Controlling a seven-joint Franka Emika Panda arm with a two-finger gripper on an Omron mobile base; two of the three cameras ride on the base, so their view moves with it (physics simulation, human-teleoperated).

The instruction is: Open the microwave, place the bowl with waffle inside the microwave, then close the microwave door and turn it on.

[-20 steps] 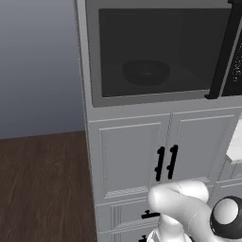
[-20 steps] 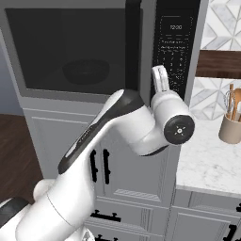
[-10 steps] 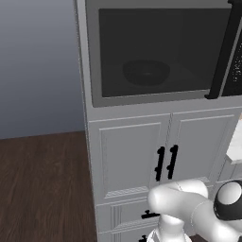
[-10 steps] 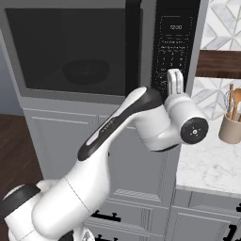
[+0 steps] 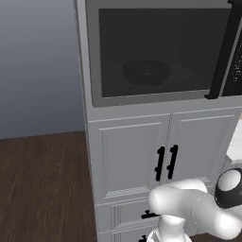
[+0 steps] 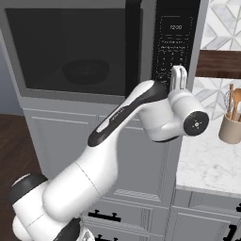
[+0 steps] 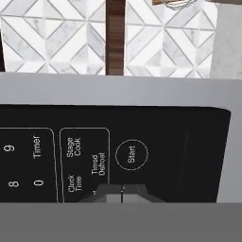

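- Grey panelled cabinets (image 5: pixel 137 160) with black handles fill the wall under the microwave (image 6: pixel 94 52), and a marble bench (image 6: pixel 207 164) runs off to the right.
- Microwave door (image 5: pixel 156 52) sits shut, its long black bar handle (image 6: pixel 133 47) upright beside the control panel (image 6: pixel 175 42).
- Behind the tinted glass, the bowl (image 5: pixel 146 72) rests in the middle of the chamber, dim grey; what's in it can't be made out through the tint.
- On the bench, a tan holder (image 6: pixel 230 128) carries wooden utensils, cut off at the frame edge.
- Gripper (image 7: pixel 122 193) is up at the control panel, fingertips pinched together with nothing between them, just beside the round Start button (image 7: pixel 131 154).
- Hand view shows the panel rolled sideways; the keypad's far side runs out of frame, and the fingertips are half hidden at the bottom.
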